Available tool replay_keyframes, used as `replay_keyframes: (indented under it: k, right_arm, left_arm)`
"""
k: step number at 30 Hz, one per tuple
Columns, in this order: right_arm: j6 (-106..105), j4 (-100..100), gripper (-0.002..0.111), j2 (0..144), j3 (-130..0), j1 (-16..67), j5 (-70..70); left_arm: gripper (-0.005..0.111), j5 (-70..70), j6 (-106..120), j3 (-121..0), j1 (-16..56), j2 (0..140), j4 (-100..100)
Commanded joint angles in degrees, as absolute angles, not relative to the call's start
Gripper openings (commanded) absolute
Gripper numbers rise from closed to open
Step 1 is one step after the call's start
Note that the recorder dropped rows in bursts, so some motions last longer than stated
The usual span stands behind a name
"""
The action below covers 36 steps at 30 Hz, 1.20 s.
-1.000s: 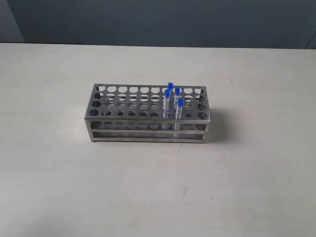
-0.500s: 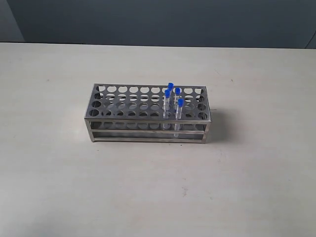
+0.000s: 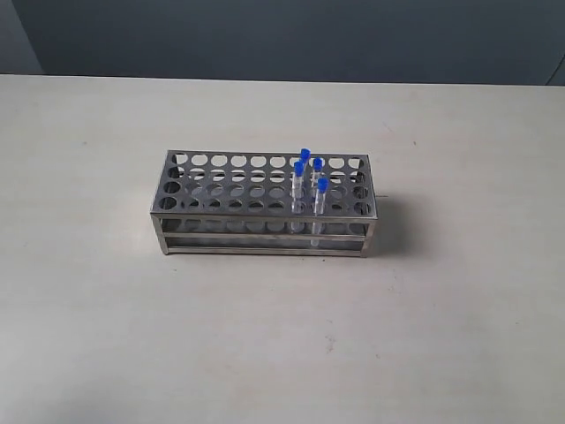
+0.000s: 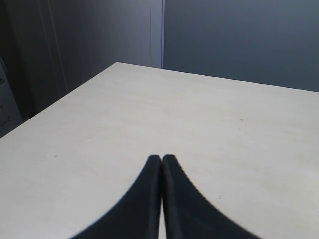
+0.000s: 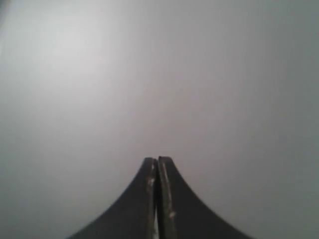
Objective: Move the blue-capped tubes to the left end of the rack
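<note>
The grey metal rack stands in the middle of the table in the exterior view. Several blue-capped tubes stand upright in holes toward its right end; the holes at its left end are empty. Neither arm shows in the exterior view. In the left wrist view my left gripper is shut with nothing between its black fingers, over bare table. In the right wrist view my right gripper is shut and empty too, facing a plain grey surface. Neither wrist view shows the rack or the tubes.
The pale table stretches wide around the rack on every side. A dark wall runs behind its far edge. The left wrist view shows a table corner and dark panels beyond it.
</note>
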State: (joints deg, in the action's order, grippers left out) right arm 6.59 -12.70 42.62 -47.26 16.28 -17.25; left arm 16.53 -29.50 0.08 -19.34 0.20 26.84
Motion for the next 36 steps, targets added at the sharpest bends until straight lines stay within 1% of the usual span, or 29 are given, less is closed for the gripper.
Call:
replay_keyframes:
  k: [1,3,5,7,8,10,13,15,16,20,22,27,36]
  right_arm:
    - [8.5,-18.3,0.000,55.8,-47.1,16.9,-14.4]
    - [9.3,-19.5,0.000,62.0,-42.2,18.4,-18.3]
    - [11.3,-19.4,0.000,67.0,-35.4,20.1,-28.9]
    - [12.9,-19.4,0.000,71.9,-28.2,21.8,-42.6]
    - [13.1,-19.4,0.000,73.9,-25.5,22.7,-46.0]
    - [14.1,-19.4,0.000,78.4,-22.1,24.2,-49.3]
    - [15.4,-20.1,0.002,84.4,-20.3,25.8,-49.5]
    - [15.4,-23.6,0.009,87.3,-20.3,26.5,-50.1]
    - [15.4,-26.2,0.015,88.7,-20.3,26.5,-51.8]
    - [15.4,-31.2,0.047,93.4,-20.3,26.5,-60.5]
    - [15.4,-31.8,0.054,95.0,-20.4,26.5,-61.5]
    - [15.2,-32.1,0.054,97.9,-21.9,26.5,-61.4]
    - [15.2,-33.5,0.054,103.9,-28.5,26.5,-61.2]
  left_arm:
    - [0.001,16.6,-29.6,0.0,-19.4,0.0,26.8]
    - [0.001,16.6,-29.6,0.0,-19.4,0.0,26.8]
    - [0.001,16.6,-29.6,0.0,-19.4,0.0,26.8]
    - [0.001,16.6,-29.6,0.0,-19.4,0.0,26.8]
    - [0.001,16.6,-29.6,0.0,-19.4,0.0,26.8]
    - [0.001,16.6,-29.6,0.0,-19.4,0.0,26.8]
    - [0.001,16.7,-29.6,0.0,-19.4,0.0,26.7]
    - [0.001,16.7,-29.6,0.0,-19.4,0.0,26.7]
    - [0.001,16.7,-29.6,0.0,-19.4,0.0,26.7]
    - [0.001,16.7,-29.6,0.0,-19.4,0.0,26.7]
    - [0.001,16.7,-29.6,0.0,-19.4,0.0,26.7]
    - [0.001,16.7,-29.6,0.0,-19.4,0.0,26.7]
    - [0.001,16.7,-29.6,0.0,-19.4,0.0,26.7]
